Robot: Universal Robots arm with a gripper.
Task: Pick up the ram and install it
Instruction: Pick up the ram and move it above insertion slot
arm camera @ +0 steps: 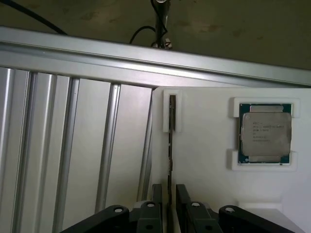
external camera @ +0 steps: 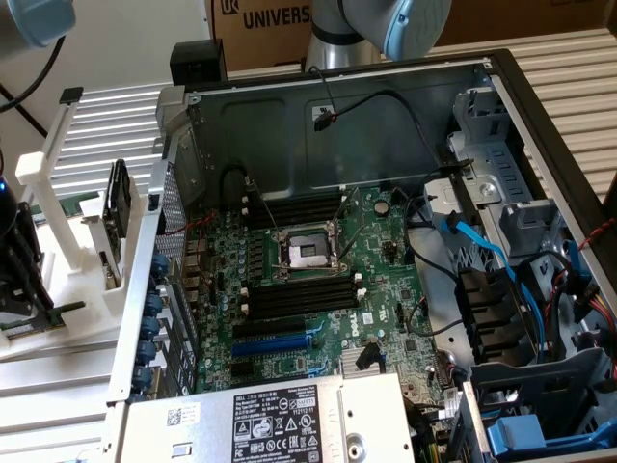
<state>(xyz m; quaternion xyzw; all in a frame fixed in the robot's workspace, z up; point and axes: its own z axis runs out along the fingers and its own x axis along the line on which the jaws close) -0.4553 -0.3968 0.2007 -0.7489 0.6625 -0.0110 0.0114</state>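
Note:
The ram (arm camera: 170, 145) stands on edge in a slot of a white holder (arm camera: 204, 194), so I see it as a thin dark strip. My gripper (arm camera: 169, 196) is open, with one black finger (arm camera: 156, 194) on each side of the ram's near end. A small gap is left on both sides. In the exterior view the gripper (external camera: 29, 307) hangs low over the white stand (external camera: 67, 280) at the far left, outside the computer case. The motherboard's long black slots (external camera: 301, 294) lie bare beside the processor socket (external camera: 304, 253).
A square silver processor chip (arm camera: 266, 136) sits in its own white pocket near the ram. The open computer case (external camera: 337, 125) has tall metal walls, blue cables (external camera: 482, 246) on the exterior view's right and a power supply (external camera: 280, 420) at the front. A black part (external camera: 116, 207) stands upright in the stand.

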